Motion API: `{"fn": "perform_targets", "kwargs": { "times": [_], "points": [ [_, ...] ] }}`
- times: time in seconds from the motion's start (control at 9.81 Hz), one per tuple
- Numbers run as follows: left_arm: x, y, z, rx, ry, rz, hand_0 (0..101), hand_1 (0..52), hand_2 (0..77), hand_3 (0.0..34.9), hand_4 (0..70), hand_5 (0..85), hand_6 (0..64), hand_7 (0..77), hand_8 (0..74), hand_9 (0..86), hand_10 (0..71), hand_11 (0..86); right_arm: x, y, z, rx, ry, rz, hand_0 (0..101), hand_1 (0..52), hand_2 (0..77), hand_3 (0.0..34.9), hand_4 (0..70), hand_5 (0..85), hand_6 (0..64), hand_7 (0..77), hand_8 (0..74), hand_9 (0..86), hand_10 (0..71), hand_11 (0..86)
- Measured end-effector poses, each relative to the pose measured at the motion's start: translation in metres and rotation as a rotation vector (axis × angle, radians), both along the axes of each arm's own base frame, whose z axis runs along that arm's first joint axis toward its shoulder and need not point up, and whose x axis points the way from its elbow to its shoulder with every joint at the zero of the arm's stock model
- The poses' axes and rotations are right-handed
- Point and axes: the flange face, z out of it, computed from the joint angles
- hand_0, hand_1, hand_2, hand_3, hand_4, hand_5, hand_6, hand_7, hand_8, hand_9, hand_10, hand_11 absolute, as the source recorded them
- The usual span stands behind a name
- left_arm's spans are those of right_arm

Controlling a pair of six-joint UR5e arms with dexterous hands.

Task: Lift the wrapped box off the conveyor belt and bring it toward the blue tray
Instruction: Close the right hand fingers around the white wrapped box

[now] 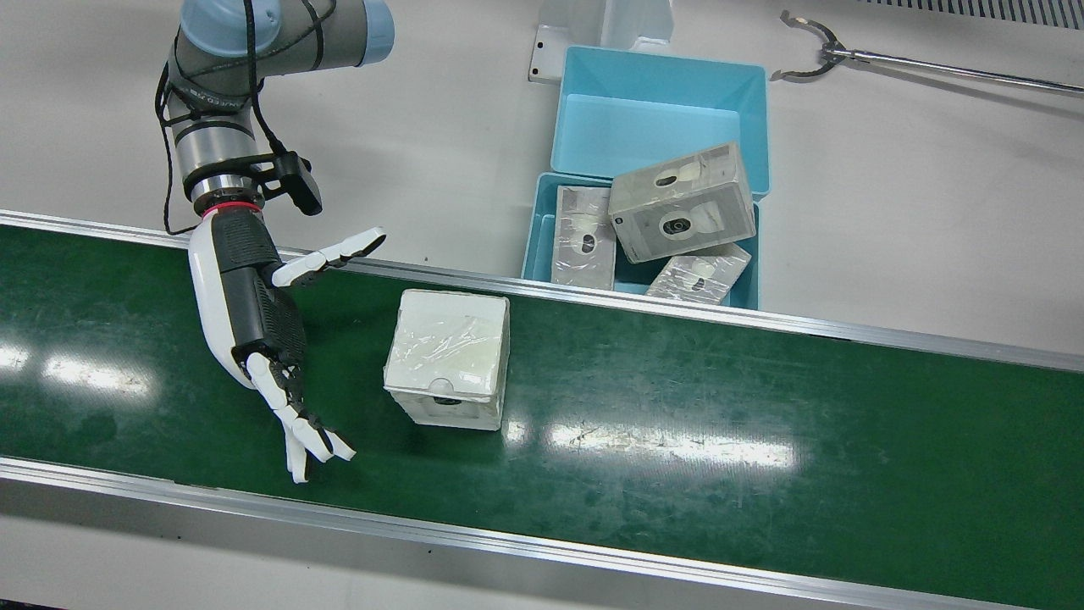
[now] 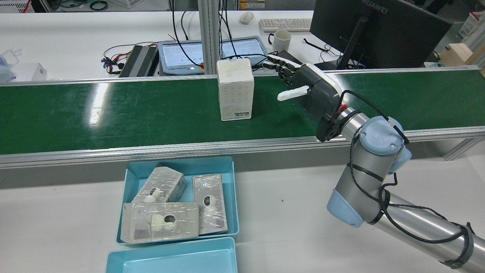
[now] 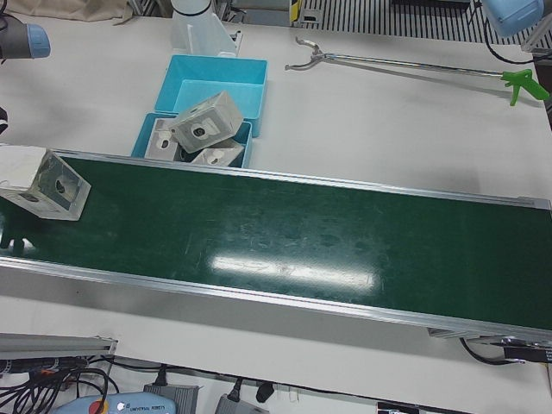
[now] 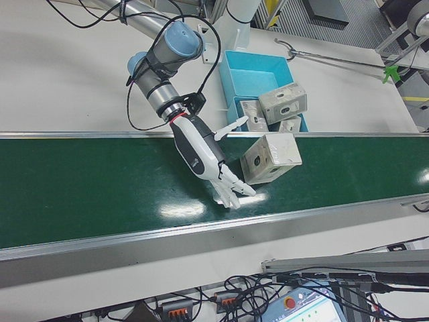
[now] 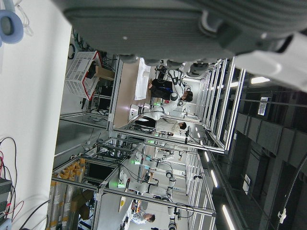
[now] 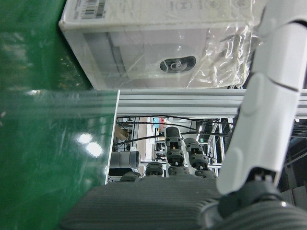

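You have one wrapped box (image 1: 447, 358) on the green conveyor belt (image 1: 677, 424), standing on end with its long axis vertical; the barcode label sits low on the face turned toward the robot, and the camera-window face looks toward the operators' side. It stands near the middle of the belt's width, free of everything around it.

Your right hand (image 1: 254, 322) is just beside the box, on its right as the rear view shows it, fingers (image 1: 334, 252) spread wide and holding nothing. One digit reaches along the robot-side rail; the others point toward the operators' rail. Nothing of the hand touches the box; the right hand view shows the wrapped face close ahead of the palm.

Across the rail, on the white table (image 1: 915, 212), you have two blue trays (image 1: 660, 93) set end to end. The nearer tray (image 2: 129, 178) holds three wrapped boxes (image 1: 682, 203), one lying tilted across the others; the farther one is bare.

One long reach-grabber tool (image 1: 847, 55) lies on the table well apart from the trays.

Your left hand shows only in its own camera, open and holding nothing.
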Motion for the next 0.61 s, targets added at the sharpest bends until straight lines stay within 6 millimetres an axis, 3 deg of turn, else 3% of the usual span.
{"fn": "perform_targets", "kwargs": {
  "times": [0.61],
  "points": [
    [0.0, 0.0, 0.0, 0.0, 0.0, 0.0, 0, 0.0, 1.1, 0.0, 0.0, 0.5, 0.5, 0.5, 0.5, 0.5, 0.0, 0.5, -0.0013, 0.0001, 0.0014, -0.002, 0.003, -0.001, 45, 8.7, 4.9, 0.0, 9.3, 8.7, 5.5, 14.2, 2.7, 1.6, 0.0, 1.1]
  ]
}}
